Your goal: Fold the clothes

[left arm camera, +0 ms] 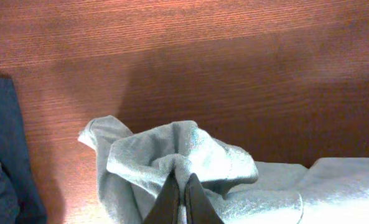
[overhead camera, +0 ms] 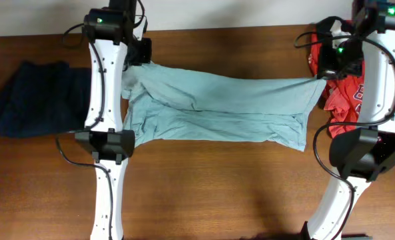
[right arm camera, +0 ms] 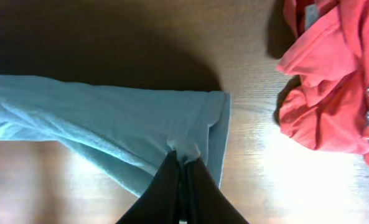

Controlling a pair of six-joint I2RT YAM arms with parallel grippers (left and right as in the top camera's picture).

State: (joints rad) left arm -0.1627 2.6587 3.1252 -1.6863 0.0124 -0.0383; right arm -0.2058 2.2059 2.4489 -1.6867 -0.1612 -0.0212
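A light teal shirt (overhead camera: pixel 217 107) lies stretched across the middle of the wooden table, partly folded lengthwise. My left gripper (overhead camera: pixel 138 61) is shut on the shirt's left far corner; in the left wrist view the jaws (left arm camera: pixel 179 182) pinch a bunched ridge of teal cloth (left arm camera: pixel 172 152). My right gripper (overhead camera: pixel 322 77) is shut on the shirt's right far corner; in the right wrist view the jaws (right arm camera: pixel 183 160) pinch the cloth's edge (right arm camera: pixel 140 118), which is lifted off the table.
A dark navy garment (overhead camera: pixel 37 97) lies crumpled at the left, also showing in the left wrist view (left arm camera: pixel 4 155). A red garment (overhead camera: pixel 347 90) lies piled at the right, close to my right gripper (right arm camera: pixel 333 81). Bare wood lies toward the front.
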